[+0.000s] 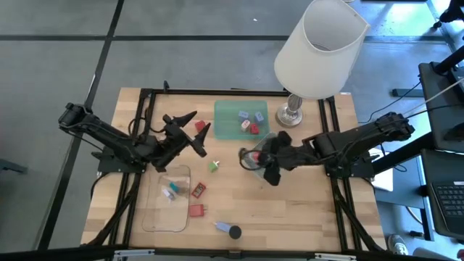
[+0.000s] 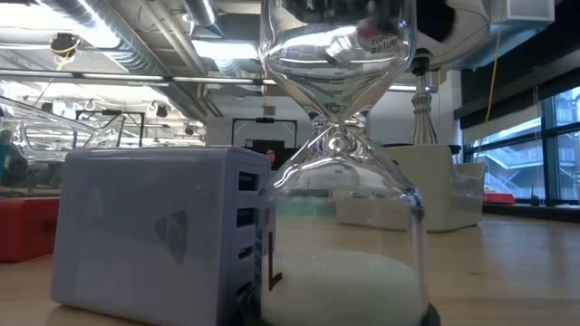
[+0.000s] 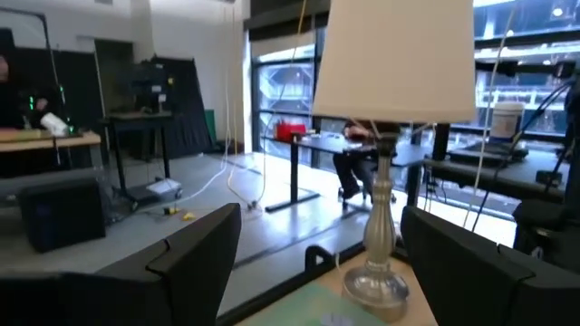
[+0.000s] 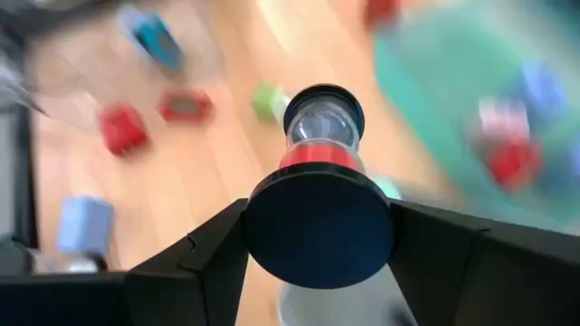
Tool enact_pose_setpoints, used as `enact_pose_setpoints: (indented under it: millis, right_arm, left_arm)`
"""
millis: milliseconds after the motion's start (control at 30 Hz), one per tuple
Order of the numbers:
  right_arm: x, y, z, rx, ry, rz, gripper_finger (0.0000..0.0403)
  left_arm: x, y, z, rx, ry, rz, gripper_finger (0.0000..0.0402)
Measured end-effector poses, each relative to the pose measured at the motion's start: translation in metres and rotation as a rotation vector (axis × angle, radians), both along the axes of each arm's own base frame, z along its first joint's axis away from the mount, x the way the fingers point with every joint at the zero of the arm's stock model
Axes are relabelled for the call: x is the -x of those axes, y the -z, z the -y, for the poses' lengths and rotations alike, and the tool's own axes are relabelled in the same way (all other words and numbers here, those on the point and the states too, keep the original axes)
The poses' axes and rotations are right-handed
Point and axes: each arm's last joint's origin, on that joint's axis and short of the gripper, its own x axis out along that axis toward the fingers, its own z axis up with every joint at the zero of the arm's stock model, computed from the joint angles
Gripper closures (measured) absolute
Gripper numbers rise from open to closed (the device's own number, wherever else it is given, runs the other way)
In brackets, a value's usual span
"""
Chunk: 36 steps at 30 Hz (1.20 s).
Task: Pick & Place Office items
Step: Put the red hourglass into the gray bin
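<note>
Two hands above a scattered counter

Two hands are seen over the wooden counter (image 1: pixel 290 206). The right hand (image 1: pixel 255 161) is clamped on a small sand timer (image 4: pixel 319 177) with black round end caps, a clear glass body and a red band; in the right wrist view one cap is gripped between the fingers (image 4: pixel 204 258). In the high view it is held at the edge of a clear tray (image 1: pixel 262 141), its long axis lying roughly along the hand and its free end pointing toward the counter's middle. The left hand (image 1: pixel 194 130) is seen spread wide and holding nothing, raised above the counter near the green tray (image 1: pixel 226 123).

On the green tray lie two pale blue-grey pieces (image 1: pixel 251 115) and some red and white bits (image 1: pixel 249 127). A second clear tray (image 1: pixel 156 210) sits at the near left; a small teal and white bit (image 1: pixel 171 193) lies in it, and a red card (image 1: pixel 198 190) rests at its edge. A red block (image 1: pixel 196 211) lies just beside that tray. A small green piece (image 1: pixel 214 167) lies on bare wood between the hands. Near the front edge a pale blue charger block (image 2: pixel 154 235) and a second sand timer (image 2: pixel 343 181) stand side by side, upright, white sand settled in the lower bulb. A lamp (image 1: pixel 319 47) with a white shade stands at the far side, next to the green tray.
</note>
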Motion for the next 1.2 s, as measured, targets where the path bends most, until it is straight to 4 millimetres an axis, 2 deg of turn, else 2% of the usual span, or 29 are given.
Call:
enact_pose_setpoints:
  millis: [167,300,467,700,1033,1200]
  right_arm:
    - [0.014,0.016,0.003,-0.094,0.12,-0.211,0.0186]
    - [0.017,0.023,0.003,-0.13,0.165,-0.293,0.0186]
    - [0.009,0.034,-0.003,-0.2,0.142,-0.354,0.0185]
    - [-0.007,0.061,-0.006,-0.219,0.119,-0.482,0.0185]
    - [-0.025,0.084,0.009,-0.195,0.102,-0.559,0.0185]
    - [-0.031,0.086,0.017,-0.222,0.076,-0.554,0.0185]
  left_arm:
    - [-0.002,0.007,0.001,0.031,0.006,-0.014,0.01]
    - [-0.003,0.011,0.001,0.05,0.01,-0.016,0.01]
    - [-0.003,0.014,0.001,0.049,0.016,-0.036,0.01]
    - [-0.003,0.017,0.002,0.065,0.02,-0.04,0.01]
    - [-0.004,0.02,0.002,0.07,0.021,-0.052,0.01]
    - [-0.004,0.02,0.002,0.068,0.021,-0.058,0.01]
